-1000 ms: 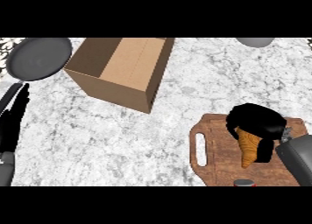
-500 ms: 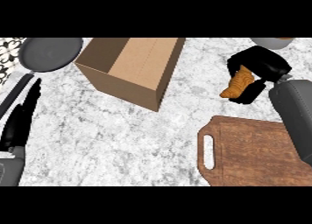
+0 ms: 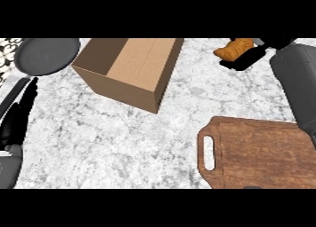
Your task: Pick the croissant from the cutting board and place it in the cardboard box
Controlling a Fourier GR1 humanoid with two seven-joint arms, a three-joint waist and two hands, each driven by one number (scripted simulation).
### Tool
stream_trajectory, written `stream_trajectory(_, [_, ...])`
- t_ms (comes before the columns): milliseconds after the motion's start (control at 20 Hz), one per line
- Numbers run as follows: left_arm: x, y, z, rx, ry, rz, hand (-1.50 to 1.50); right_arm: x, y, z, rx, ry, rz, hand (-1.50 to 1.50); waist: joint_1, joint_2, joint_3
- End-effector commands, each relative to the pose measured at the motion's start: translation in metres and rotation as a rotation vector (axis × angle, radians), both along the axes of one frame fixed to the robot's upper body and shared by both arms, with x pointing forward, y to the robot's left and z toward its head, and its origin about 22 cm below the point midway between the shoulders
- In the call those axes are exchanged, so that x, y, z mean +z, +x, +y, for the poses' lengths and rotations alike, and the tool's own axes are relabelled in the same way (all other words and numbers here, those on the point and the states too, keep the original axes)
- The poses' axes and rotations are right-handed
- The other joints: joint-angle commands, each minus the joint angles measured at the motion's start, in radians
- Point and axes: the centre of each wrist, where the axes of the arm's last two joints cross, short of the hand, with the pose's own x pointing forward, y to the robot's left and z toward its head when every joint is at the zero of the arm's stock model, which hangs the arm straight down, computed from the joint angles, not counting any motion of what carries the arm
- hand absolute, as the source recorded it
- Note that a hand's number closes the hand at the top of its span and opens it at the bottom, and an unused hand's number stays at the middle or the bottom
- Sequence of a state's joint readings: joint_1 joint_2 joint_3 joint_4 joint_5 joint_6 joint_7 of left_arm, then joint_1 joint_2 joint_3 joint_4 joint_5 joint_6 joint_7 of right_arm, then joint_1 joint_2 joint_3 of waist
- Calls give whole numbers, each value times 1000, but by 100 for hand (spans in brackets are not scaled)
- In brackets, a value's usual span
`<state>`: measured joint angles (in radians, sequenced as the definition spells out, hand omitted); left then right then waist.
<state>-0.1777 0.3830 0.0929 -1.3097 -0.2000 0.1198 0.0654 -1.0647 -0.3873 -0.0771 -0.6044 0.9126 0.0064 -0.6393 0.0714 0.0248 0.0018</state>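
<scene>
The croissant (image 3: pixel 234 48) is being carried clear of the cutting board (image 3: pixel 269 153), pinched in the curled fingers of the right hand (image 3: pixel 252 55) at the far right of the view, with its orange body projecting to the hand's left. Half a second ago it was lower and nearer the board; it is now sitting higher and farther out, so the lift is done and the transfer is under way. The cardboard box (image 3: pixel 131 66) is standing open-topped to the left of the hand, apart from it, and appears to be holding nothing. The board, below the hand, is bare. The left hand (image 3: pixel 16 119) is hanging at the left edge over the bench (image 3: pixel 121 142), fingers straight, just below the dark pan (image 3: pixel 46 55).
</scene>
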Motion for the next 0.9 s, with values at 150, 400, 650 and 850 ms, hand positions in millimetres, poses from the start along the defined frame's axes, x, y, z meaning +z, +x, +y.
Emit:
stream_trajectory(150, [-7,-1,-1,22,4,-1,0,32,19,63,166,108,14,150,-17,-8,-2])
stream_trajectory(400, [9,-4,5,6,12,6,0,32,23,103,184,195,117,150,-3,-6,-2])
stream_trajectory(650, [4,5,-3,9,-10,5,0,59,20,155,191,275,159,150,-4,-2,-2])
stream_trajectory(850, [-14,-7,-10,3,10,4,0,62,14,190,176,304,261,150,-1,-2,-3])
